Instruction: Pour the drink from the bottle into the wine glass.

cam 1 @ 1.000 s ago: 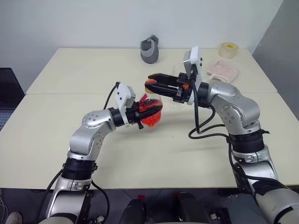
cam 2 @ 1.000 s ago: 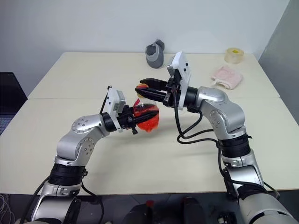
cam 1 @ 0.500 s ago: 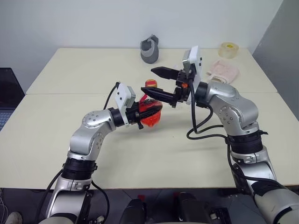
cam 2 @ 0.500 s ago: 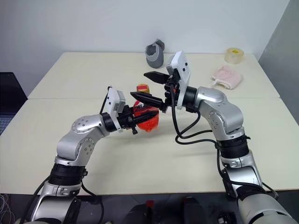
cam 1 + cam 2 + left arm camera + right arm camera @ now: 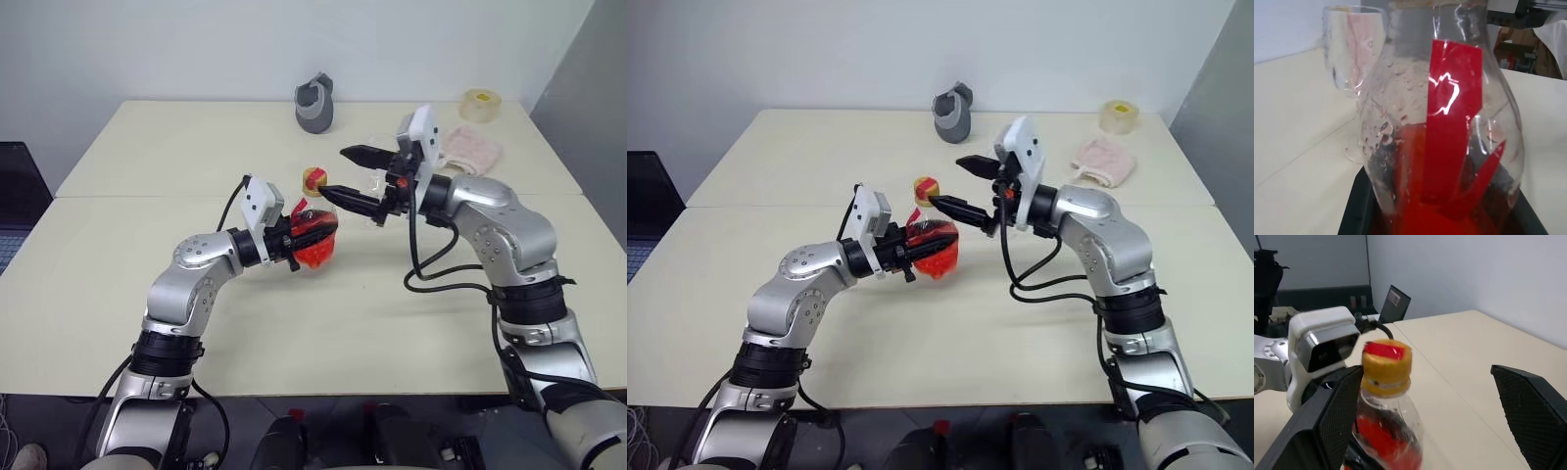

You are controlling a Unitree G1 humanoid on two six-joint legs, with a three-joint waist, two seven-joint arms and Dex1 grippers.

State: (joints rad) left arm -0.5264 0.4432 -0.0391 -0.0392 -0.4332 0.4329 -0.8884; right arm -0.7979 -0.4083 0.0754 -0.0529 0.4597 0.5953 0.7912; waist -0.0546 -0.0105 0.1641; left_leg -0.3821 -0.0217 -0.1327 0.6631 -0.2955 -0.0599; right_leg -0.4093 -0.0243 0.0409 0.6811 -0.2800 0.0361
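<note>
Above the middle of the table, the left gripper [image 5: 297, 245] pinches the middle of a small clear plastic bottle [image 5: 315, 231] of red drink, cap still on. The right gripper [image 5: 351, 172], fingers spread wide, hovers just right of the yellow-and-red cap [image 5: 314, 178]. The thin plastic looks light and squashable, so the ridged cap seems the firm place to grip; the clear stemmed wine glass [image 5: 1354, 58] stands just beyond.

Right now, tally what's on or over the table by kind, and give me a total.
Bottles: 1, bottle
Glasses: 1, wine glass
Grey cup-like objects: 1
Tape rolls: 1
Pink cloths: 1
Total: 5
</note>
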